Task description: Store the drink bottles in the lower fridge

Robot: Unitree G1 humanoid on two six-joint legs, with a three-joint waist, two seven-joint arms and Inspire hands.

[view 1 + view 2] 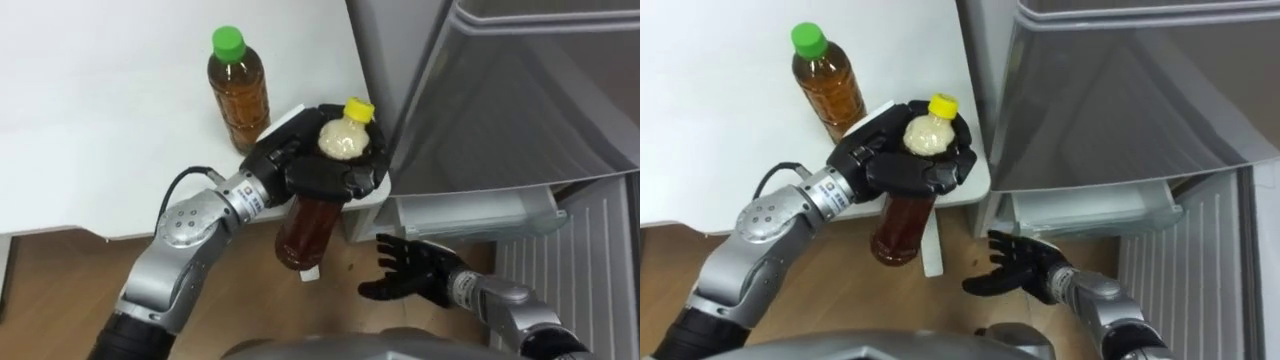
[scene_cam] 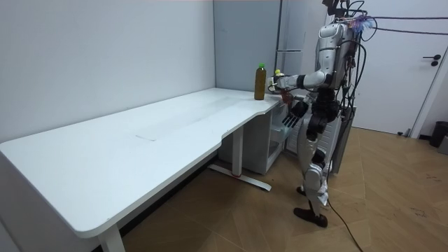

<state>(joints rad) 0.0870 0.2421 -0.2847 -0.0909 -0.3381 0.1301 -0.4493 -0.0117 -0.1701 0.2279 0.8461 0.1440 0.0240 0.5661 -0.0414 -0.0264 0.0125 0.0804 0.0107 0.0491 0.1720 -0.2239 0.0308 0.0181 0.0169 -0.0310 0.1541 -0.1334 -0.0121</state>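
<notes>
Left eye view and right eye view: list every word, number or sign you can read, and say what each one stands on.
No text can be read.
On the white tag behind the left hand: dark print, too small to read.
On the yellow-capped brown plastic bottle in that hand: no label shows.
On the green-capped brown plastic bottle on the white desk: no label shows.

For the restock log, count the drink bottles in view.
2: a green-capped bottle stands on the table; a yellow-capped bottle is in the left hand, by the fridge. More may be hidden.
</notes>
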